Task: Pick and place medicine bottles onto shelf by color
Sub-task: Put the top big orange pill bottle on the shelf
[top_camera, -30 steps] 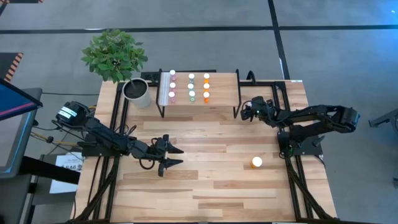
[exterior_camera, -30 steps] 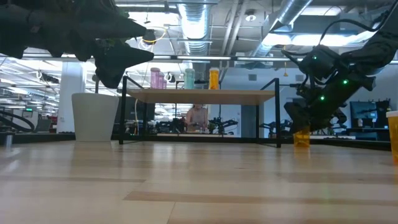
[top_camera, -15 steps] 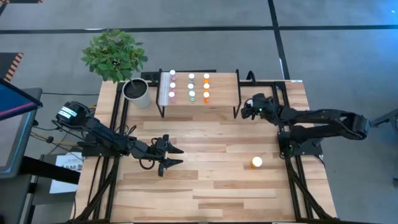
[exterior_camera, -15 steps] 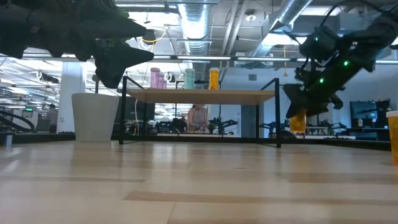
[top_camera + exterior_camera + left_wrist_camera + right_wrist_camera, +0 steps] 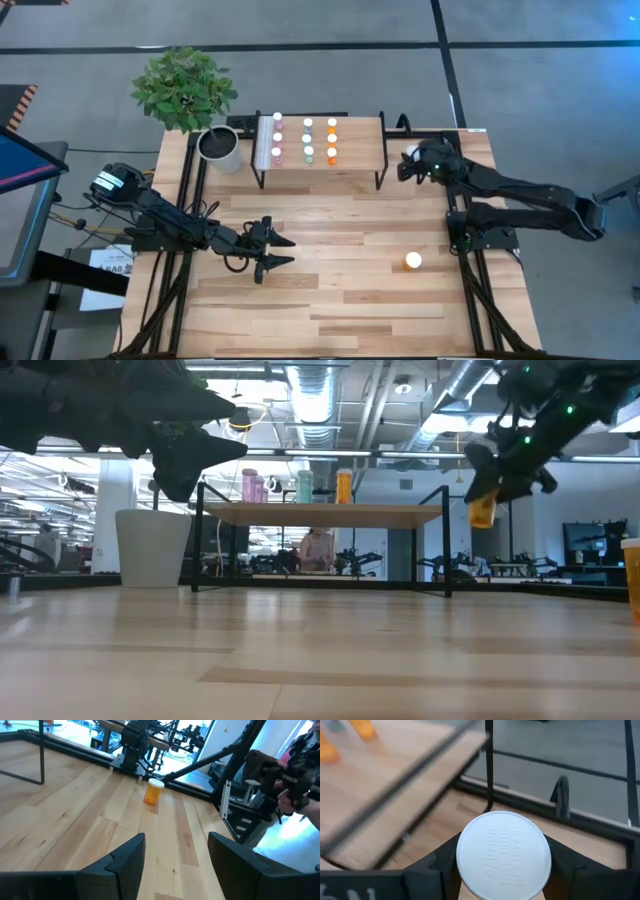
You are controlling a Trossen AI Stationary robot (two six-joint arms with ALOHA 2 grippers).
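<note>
The shelf [image 5: 360, 140] stands at the far middle of the table with several white-capped medicine bottles [image 5: 308, 139] upright on it in rows: pink, teal, orange. My right gripper [image 5: 408, 165] hangs off the shelf's right end, above shelf height, shut on a larger orange bottle [image 5: 483, 512] whose white cap [image 5: 503, 854] fills the right wrist view. Another large orange bottle [image 5: 412, 261] stands upright on the table at the near right. My left gripper [image 5: 272, 250] hovers open over the table's middle left, with nothing between its fingers [image 5: 125, 860]. My right gripper pinches the orange bottle by its upper end, one finger [image 5: 437, 867] on each side just under the white cap. The fingers come slanting down from the table's right. The bottle's orange body [image 5: 483, 515] hangs below them, cap up, lifted clear of the table.
A grey-white pot [image 5: 219, 148] with a leafy plant [image 5: 182, 88] stands left of the shelf. Black frame bars [image 5: 455, 170] run along the table's left and right sides. Bare wood lies between the shelf and the near edge.
My right gripper has risen with the orange bottle, from just above the table to above shelf height, and has drifted slightly toward the far edge. The bottle has stayed cap up in the hold.
</note>
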